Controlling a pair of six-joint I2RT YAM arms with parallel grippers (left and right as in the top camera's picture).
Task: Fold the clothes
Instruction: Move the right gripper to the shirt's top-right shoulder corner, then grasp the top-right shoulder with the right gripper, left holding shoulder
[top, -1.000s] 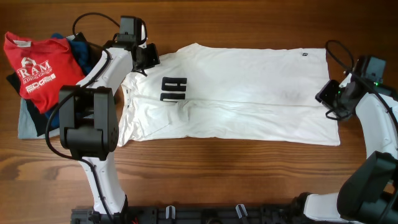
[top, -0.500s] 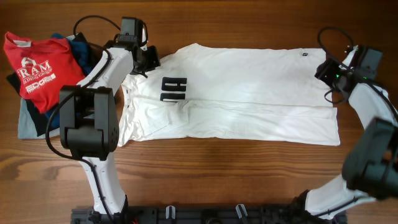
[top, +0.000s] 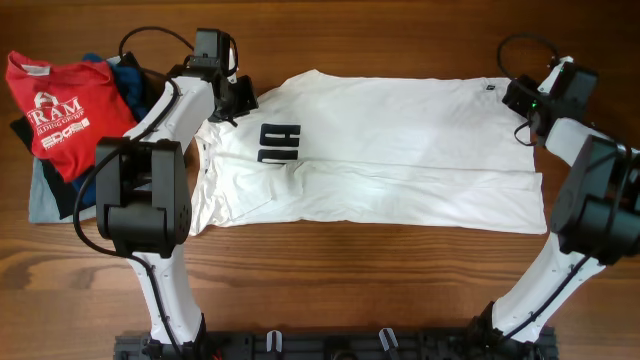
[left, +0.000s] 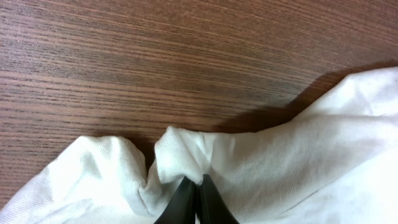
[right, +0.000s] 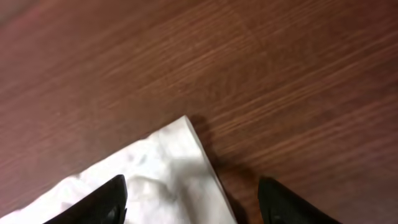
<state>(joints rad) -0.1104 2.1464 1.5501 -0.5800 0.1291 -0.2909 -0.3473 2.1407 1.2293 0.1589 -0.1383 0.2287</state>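
Note:
The white T-shirt (top: 400, 150) lies spread across the table with its near long side folded over and part of the black lettering (top: 280, 143) showing. At the shirt's far left end, my left gripper (top: 238, 95) is shut on a bunched fold of white fabric (left: 180, 152); the dark fingertips (left: 198, 186) pinch it together. My right gripper (top: 520, 97) hovers open at the shirt's far right corner (right: 171, 149). One finger (right: 106, 199) is over the cloth and the other (right: 280, 202) is over bare wood, with nothing gripped.
A red T-shirt (top: 60, 105) with white lettering lies on dark blue (top: 128, 75) and grey garments (top: 45, 200) at the far left. The wooden table (top: 400, 290) surrounds the shirt. Cables loop above both arms at the back edge.
My right arm has swung from the middle of the shirt's right edge to its far right corner, and its jaws have opened wider. The left gripper holds still.

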